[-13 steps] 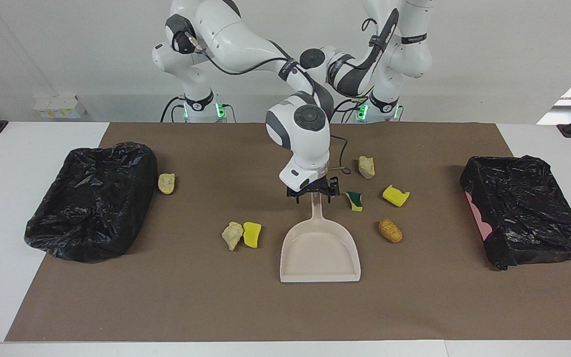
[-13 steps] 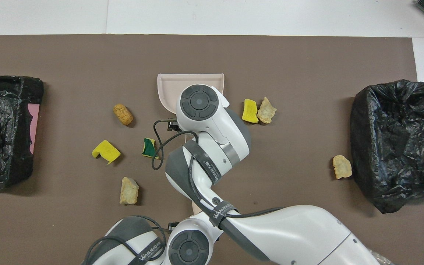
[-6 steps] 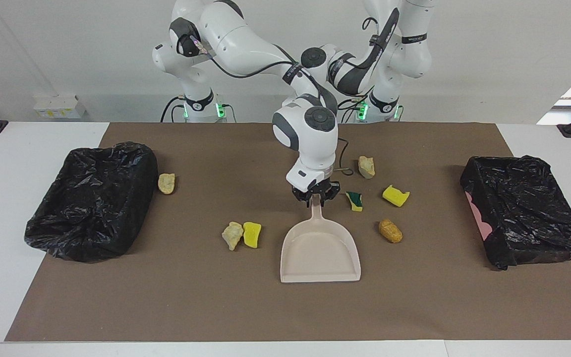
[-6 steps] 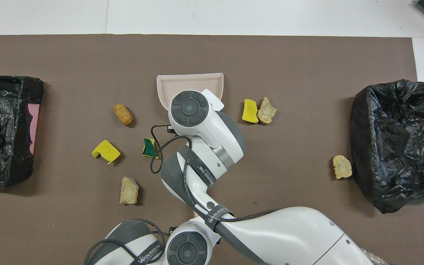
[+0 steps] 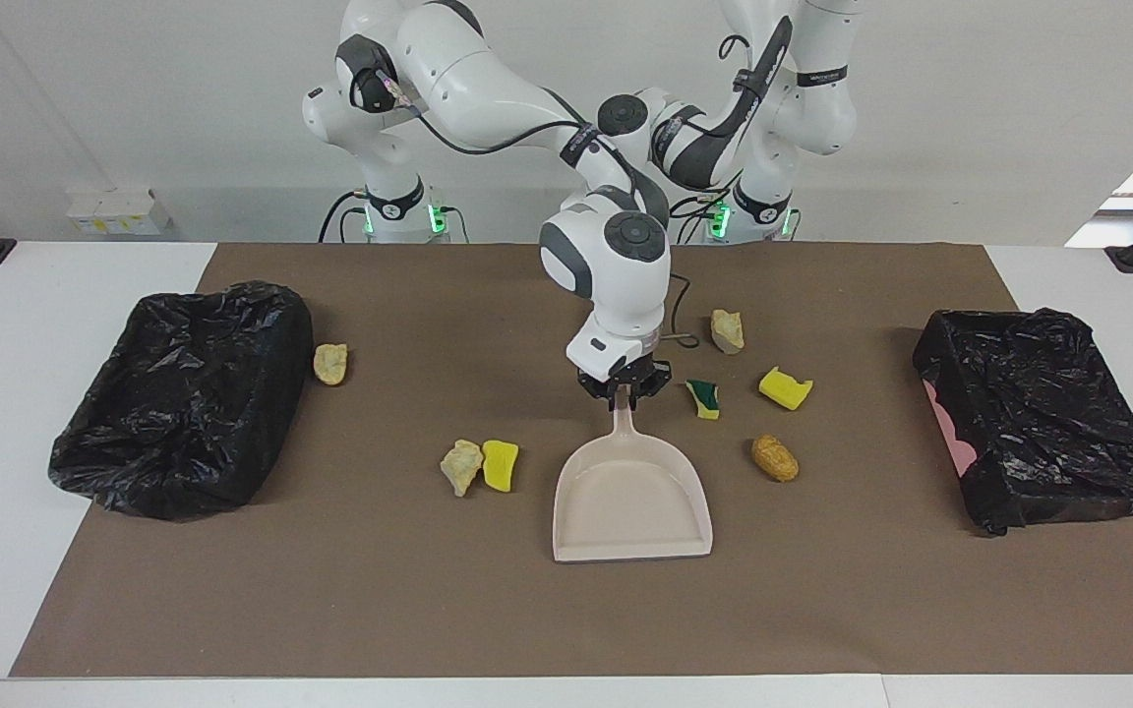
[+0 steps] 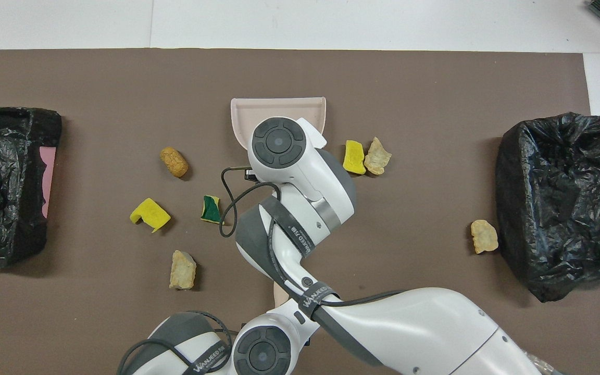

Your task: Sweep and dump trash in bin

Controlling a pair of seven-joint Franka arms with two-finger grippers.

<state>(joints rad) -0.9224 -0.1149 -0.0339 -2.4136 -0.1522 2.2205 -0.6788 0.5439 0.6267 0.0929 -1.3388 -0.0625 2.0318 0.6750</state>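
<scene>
Since a second ago: the dustpan [image 5: 631, 501] has slid a little toward the right arm's end of the table, and the right gripper [image 5: 625, 395] has gone from spread over the handle to pinched on it.

- Right gripper: you have it down at the tip of the dustpan handle, fingers clamped on it from both sides. The pan lies flat on the brown mat [image 5: 409, 600], its open mouth pointing away from the robots.
- Left gripper: partly open and closing (it sits hidden under the arms in both views, so you can't tell whether it holds anything). The left arm [image 5: 793, 98] is folded in close to the robots, above the middle of the mat.
- Trash, all seven bits loose on the mat, none in the pan:
  - pale rock [image 5: 461, 466] touching a yellow sponge [image 5: 501, 465], beside the pan on the right arm's side;
  - green-yellow sponge [image 5: 705, 398] just beside the handle on the left arm's side;
  - notched yellow sponge [image 5: 785, 387] a bit further toward the left arm's end;
  - brown lump [image 5: 774, 457] beside the pan's shoulder;
  - second rock [image 5: 727, 330], nearer to the robots than the sponges;
  - third rock [image 5: 330, 364], right against the bagged bin [image 5: 183, 403] at the right arm's end.
- A second bagged bin [image 5: 1039, 413] is at the left arm's end, well apart from the trash.
</scene>
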